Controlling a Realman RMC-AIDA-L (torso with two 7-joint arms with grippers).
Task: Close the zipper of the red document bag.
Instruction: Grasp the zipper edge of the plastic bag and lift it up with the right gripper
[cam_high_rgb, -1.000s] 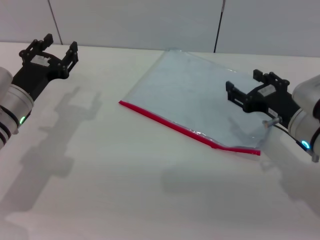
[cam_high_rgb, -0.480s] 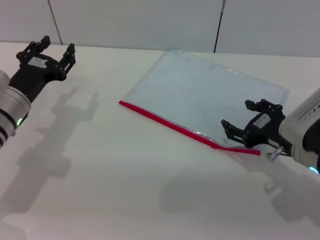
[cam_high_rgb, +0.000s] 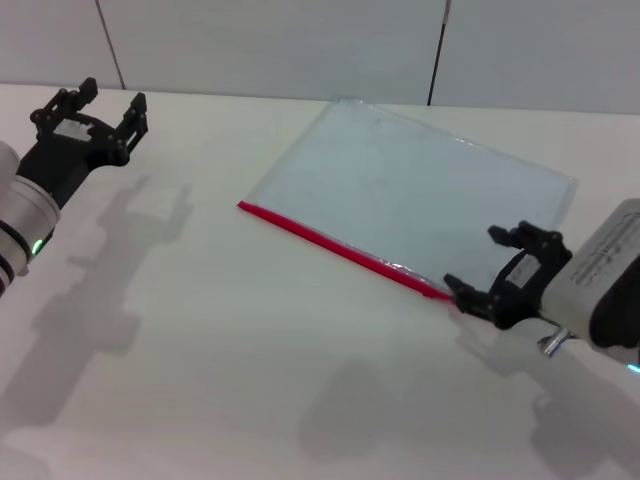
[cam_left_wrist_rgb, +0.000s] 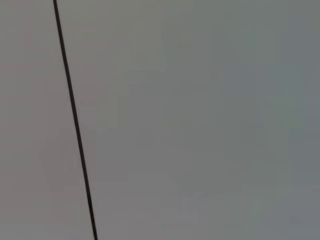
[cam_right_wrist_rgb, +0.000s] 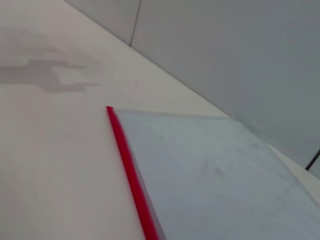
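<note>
A pale white bench (cam_high_rgb: 230, 340) is spreading across the whole lower part of the head view, with soft grey shadows (cam_high_rgb: 110, 290) lying on it toward 9 o'clock. A light grey panelled wall (cam_high_rgb: 280, 45) is standing behind it at 12 o'clock, and a thin dark seam (cam_high_rgb: 437, 52) is running down between two of its panels

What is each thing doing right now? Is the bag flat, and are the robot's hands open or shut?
red document bag: lying flat on the table.
zipper: runs along the bag's near edge; cannot tell whether it is zipped.
right gripper: open, at the right end of the zipper.
left gripper: open, holding nothing, far left, away from the bag.
</note>
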